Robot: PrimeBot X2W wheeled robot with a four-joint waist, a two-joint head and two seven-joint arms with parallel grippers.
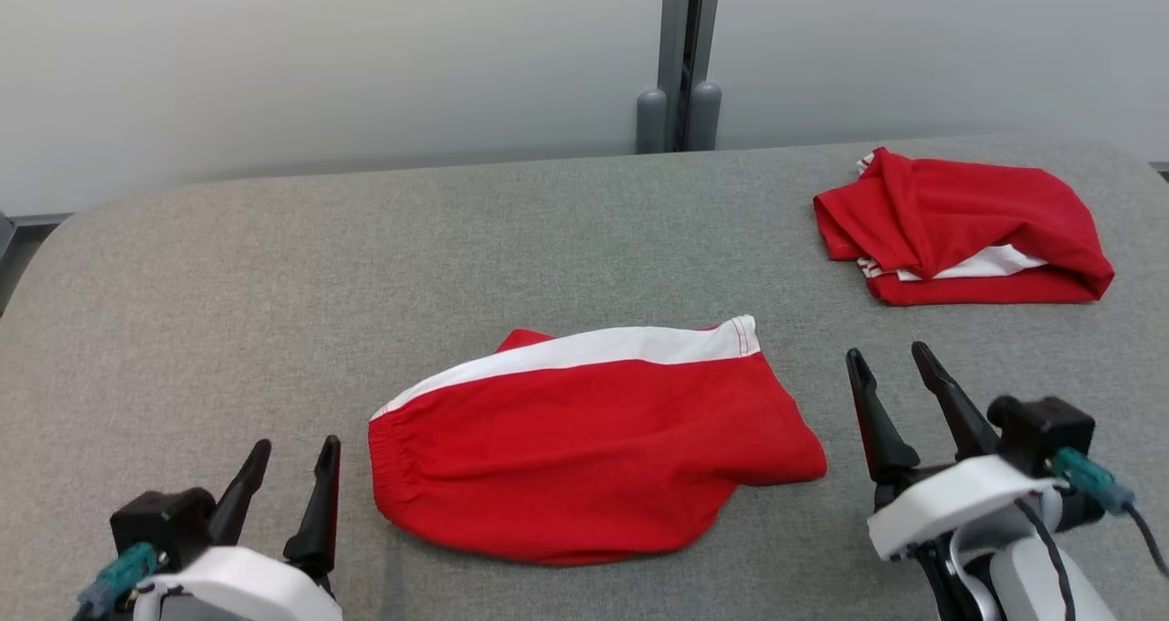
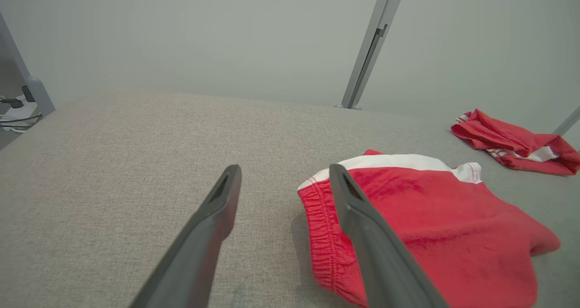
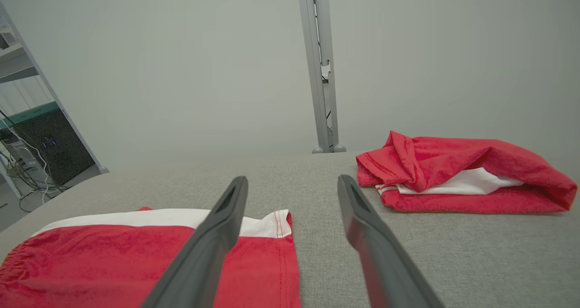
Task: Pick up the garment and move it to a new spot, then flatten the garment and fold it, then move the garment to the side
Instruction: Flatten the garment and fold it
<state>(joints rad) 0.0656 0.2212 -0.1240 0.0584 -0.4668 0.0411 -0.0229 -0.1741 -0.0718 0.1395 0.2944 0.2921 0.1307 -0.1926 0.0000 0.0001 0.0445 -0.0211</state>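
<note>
In the head view a pair of red shorts [image 1: 594,447] with a white band [image 1: 584,352] along its far edge lies near the middle of the grey fabric-covered tabletop [image 1: 274,283], elastic waistband [image 1: 388,461] to the left. The left gripper [image 1: 297,442] sits at the near left, just beside the waistband, released and holding nothing. The right gripper [image 1: 887,352] stands right of the shorts, likewise spread and empty. A second red garment [image 1: 968,224] lies bunched at the far right, well apart, with a metal post [image 1: 680,55] behind the tabletop. In the left wrist view the left gripper [image 2: 284,167] points past the waistband [image 2: 321,226], one finger crossing in front of it; the red shorts [image 2: 430,226] spread to the right, their near right end drawn into a loose lobe. In the right wrist view the right gripper [image 3: 292,179] straddles the white-banded corner of the red shorts [image 3: 136,262], with the second red garment [image 3: 453,172] beyond to the right. The cloth looks soft and layered, so a pinch may take only the top layer and undo the lie. A lift from one side could drag it into wrinkles, and a careless move right could land it on the other garment.
</note>
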